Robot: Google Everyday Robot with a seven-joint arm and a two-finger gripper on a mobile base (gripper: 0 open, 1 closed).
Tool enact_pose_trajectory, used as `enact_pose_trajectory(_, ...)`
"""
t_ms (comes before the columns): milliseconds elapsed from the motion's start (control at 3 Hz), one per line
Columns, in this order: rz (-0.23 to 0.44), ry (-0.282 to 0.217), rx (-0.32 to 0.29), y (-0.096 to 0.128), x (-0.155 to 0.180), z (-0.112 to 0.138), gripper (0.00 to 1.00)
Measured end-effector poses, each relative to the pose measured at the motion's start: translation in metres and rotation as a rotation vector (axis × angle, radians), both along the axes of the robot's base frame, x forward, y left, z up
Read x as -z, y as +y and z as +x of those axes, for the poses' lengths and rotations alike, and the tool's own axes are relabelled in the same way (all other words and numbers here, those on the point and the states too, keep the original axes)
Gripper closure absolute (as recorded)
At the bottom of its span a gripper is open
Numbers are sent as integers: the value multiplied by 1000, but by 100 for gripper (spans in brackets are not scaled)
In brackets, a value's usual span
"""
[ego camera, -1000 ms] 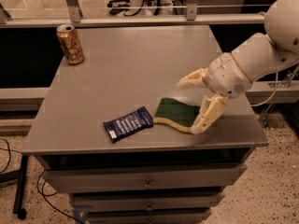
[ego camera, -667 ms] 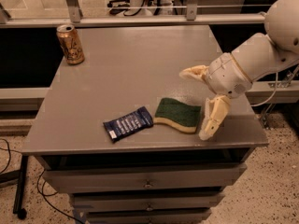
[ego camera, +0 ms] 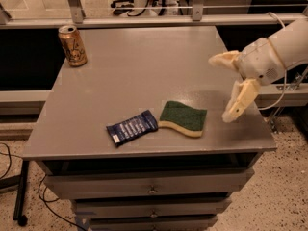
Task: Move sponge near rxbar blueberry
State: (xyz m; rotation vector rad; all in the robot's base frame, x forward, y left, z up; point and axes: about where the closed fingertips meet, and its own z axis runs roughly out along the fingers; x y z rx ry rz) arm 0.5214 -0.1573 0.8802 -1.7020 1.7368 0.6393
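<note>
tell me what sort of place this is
Likely an office or lab: grey metal drawer cabinet, metal rail behind, office-chair base beyond. The cream two-finger gripper hangs open beside the green-topped sponge.

The one camera looks down from past the near edge of the surface point(ego camera: 144, 66) toward its far edge; the pincer point(ego camera: 230, 83) hangs spread above the right edge.

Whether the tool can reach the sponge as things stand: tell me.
Probably yes. The tool hangs open just right of the sponge, over the table's right side, with nothing between them; the rxbar blueberry lies on the sponge's other side.
</note>
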Motion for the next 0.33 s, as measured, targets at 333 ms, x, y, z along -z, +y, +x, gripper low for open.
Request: enact_pose_trajectory(333,9,-66,24,-8,-27,13,0)
